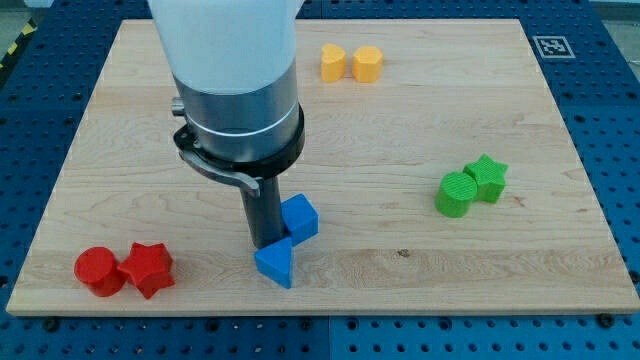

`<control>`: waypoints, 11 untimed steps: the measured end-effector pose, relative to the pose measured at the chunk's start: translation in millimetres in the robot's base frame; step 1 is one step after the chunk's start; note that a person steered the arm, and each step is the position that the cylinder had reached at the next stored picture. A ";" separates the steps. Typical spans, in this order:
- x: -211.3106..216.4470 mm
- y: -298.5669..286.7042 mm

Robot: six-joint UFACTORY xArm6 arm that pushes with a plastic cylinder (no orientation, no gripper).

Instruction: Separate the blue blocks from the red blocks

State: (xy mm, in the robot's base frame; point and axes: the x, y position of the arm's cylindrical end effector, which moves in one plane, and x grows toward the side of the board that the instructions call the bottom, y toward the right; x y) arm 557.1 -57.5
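My tip [266, 243] rests on the board at the view's lower middle. It touches the left side of a blue cube [301, 217] and sits just behind a blue triangular block [276, 262]. The two blue blocks touch each other. A red cylinder [98, 270] and a red star [147, 268] sit side by side at the view's bottom left, well to the left of my tip and apart from the blue blocks.
Two yellow blocks [351, 63] sit together at the view's top middle. A green cylinder [456, 194] and a green star [488, 177] touch at the view's right. The arm's white and grey body [235, 90] hides part of the wooden board [400, 260].
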 end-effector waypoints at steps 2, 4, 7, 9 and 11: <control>-5.4 28.6; -45.0 78.9; -141.2 148.1; -193.4 152.9; -192.8 146.6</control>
